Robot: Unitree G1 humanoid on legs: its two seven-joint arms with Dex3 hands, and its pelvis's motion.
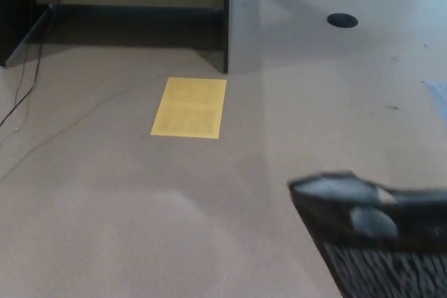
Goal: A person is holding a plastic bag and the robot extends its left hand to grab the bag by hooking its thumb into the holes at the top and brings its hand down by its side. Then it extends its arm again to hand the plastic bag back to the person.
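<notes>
Blurred dark plastic bag at lower right. No robot hand recognisable, state cannot tell. Person not visible. Yellow sheet (189, 107) on floor (105, 228). Judgement: bag light, limp, slippery; hook thumb through top holes.

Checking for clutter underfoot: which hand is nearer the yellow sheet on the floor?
Cannot tell: a blurred dark plastic bag enters at lower right, apart from the yellow sheet. Neither hand is in view.
</notes>
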